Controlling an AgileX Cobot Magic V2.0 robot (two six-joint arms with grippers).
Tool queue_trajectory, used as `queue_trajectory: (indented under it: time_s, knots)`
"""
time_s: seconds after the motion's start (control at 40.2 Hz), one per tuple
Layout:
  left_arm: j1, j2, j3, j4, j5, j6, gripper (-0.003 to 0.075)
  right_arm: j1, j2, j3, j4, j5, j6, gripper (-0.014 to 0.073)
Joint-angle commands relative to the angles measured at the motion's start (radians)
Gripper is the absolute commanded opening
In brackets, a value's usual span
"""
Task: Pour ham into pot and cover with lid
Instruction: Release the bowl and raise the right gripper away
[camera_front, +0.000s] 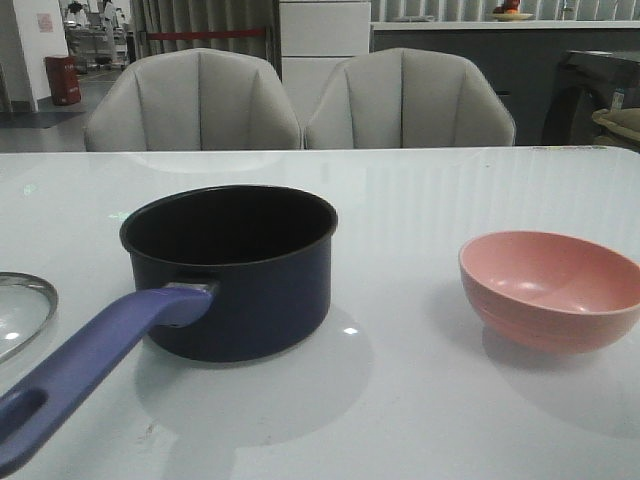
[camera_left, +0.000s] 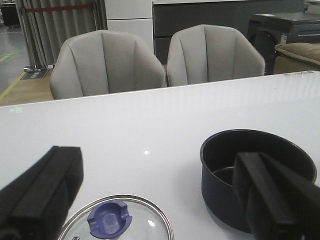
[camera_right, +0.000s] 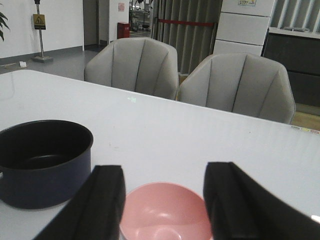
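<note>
White counter (camera_front: 420, 200) carries three items. Pot (camera_front: 235, 270) sits upright left of centre, dark interior, nothing visible inside; its long handle (camera_front: 90, 365) runs toward the near left corner, hole at the end. Pink bowl (camera_front: 552, 290) stands upright to the right of the pot, well apart from it; the inner wall that shows is bare, and the bottom cannot be seen from the front. Ham: not visible in any view. Lid (camera_left: 117, 225) lies flat on the counter at the far left, just beside the pot handle, knob (camera_left: 109, 220) facing up; only its edge shows in the front view.

Left hand (camera_left: 160, 200): fingers spread wide, holding nothing, above the counter with the lid between them and the pot beside one finger. Right hand (camera_right: 162, 200): fingers spread, holding nothing, poised over the bowl's near rim, not touching it as far as can be told. Two grey chairs (camera_front: 300, 100) stand behind the counter.
</note>
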Motion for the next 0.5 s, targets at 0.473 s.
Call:
queue_trajectory:
  time_s: [0.473]
  knots:
    - [-0.008, 0.063, -0.073, -0.012, -0.036, -0.007, 0.0648, 0.002, 0.009, -0.024, 0.009, 0.019, -0.009, 0.0155]
